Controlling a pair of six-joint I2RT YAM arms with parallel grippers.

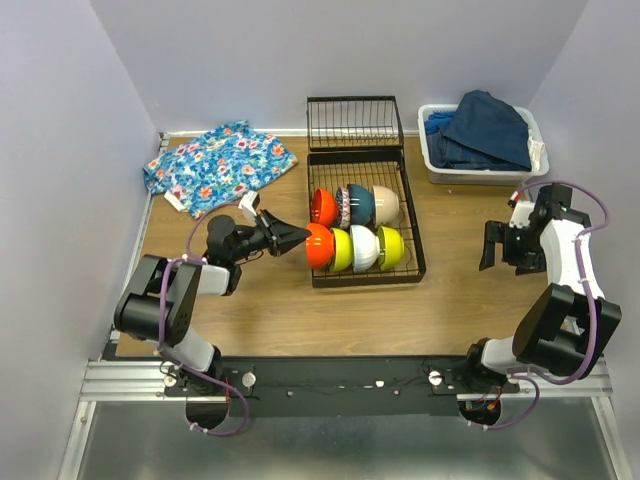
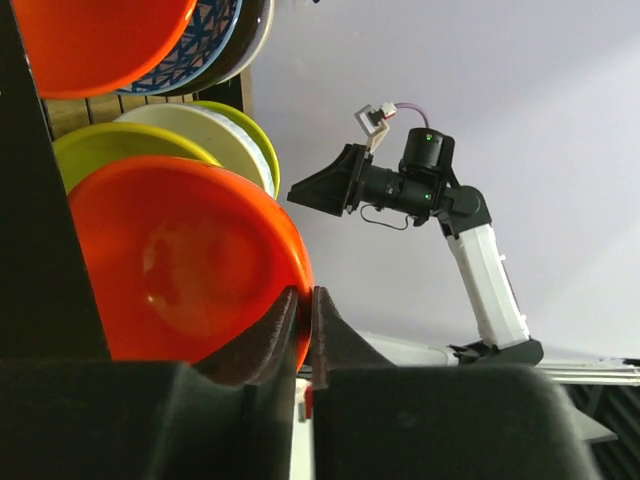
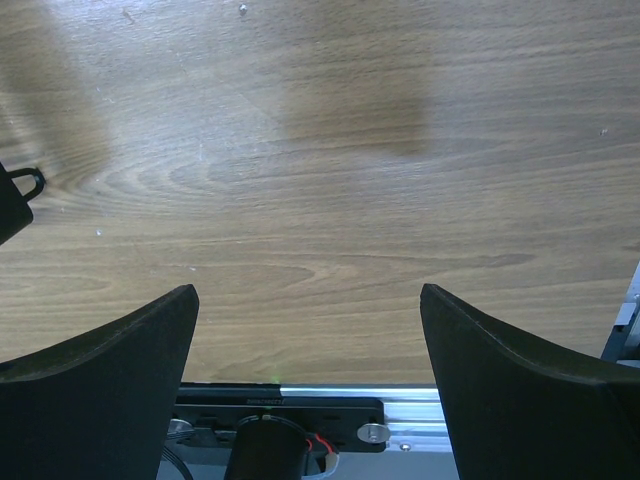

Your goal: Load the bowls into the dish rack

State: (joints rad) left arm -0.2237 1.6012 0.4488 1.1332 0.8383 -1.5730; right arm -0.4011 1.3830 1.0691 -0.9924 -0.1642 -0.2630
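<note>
Left gripper is at the dish rack's left side, jaws narrow, pinching the rim of the red-orange bowl, which stands on edge at the left end of the rack's near row. Right gripper hangs wide open and holds nothing, well right of the rack.

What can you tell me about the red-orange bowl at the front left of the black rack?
The front red-orange bowl is round, glossy and plastic-looking. It stands on edge in the dish rack, at the left end of the near row, beside a yellow-green bowl. The left gripper pinches its rim, fingers nearly together.
</note>
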